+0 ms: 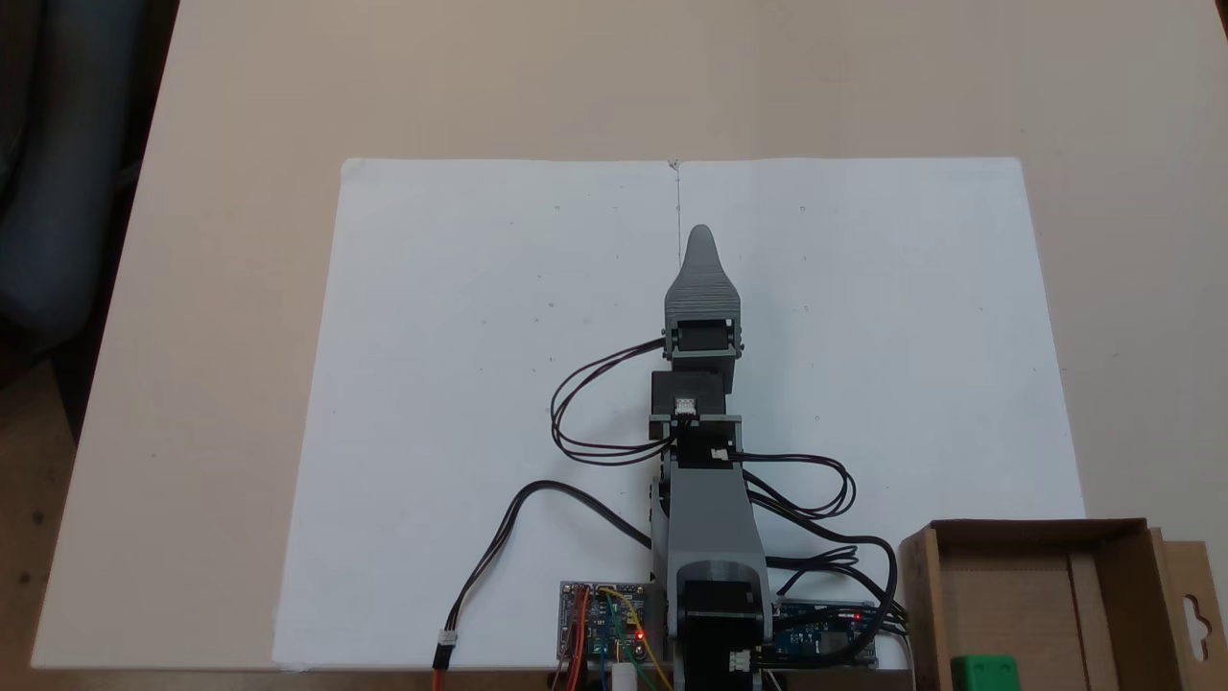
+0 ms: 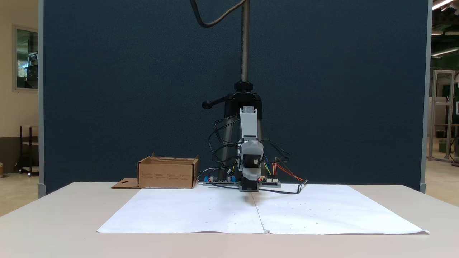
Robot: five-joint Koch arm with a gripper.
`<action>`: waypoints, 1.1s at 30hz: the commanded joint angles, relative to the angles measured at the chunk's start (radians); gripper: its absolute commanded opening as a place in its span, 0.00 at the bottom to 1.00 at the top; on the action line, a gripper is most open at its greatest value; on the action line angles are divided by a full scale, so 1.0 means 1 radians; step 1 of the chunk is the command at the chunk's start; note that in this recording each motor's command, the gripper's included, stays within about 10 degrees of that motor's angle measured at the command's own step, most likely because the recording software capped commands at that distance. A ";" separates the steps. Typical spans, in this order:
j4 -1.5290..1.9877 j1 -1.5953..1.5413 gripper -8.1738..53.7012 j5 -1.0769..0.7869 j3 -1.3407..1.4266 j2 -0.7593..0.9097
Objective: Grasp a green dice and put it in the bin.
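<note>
The green dice [image 1: 983, 672] lies inside the bin [image 1: 1017, 605], a brown cardboard box at the bottom right of a fixed view, cut by the frame's lower edge. Seen from the front, the bin [image 2: 168, 175] stands left of the arm's base, and its walls hide the dice. My gripper [image 1: 700, 238] stretches straight out over the middle of the white paper, far from the bin, with nothing held in it. Only one grey pointed jaw shows from above. Head-on, the gripper [image 2: 250, 189] sits low over the paper and its jaws cannot be told apart.
Two white paper sheets [image 1: 499, 384] cover the beige table [image 1: 240, 192]. Circuit boards [image 1: 604, 622] and looping black cables [image 1: 576, 422] crowd the arm's base. A camera pole [image 2: 245, 43] rises behind the arm, before a dark partition. The bin's slotted flap [image 1: 1194, 605] sticks out sideways.
</note>
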 commanded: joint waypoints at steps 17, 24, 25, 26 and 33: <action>-0.532 0.034 0.88 0.049 0.064 0.106; -0.532 0.035 0.87 0.054 0.064 0.107; -0.532 0.035 0.87 0.054 0.064 0.107; -0.534 0.035 0.87 0.054 0.064 0.107; -0.532 0.035 0.87 0.054 0.064 0.107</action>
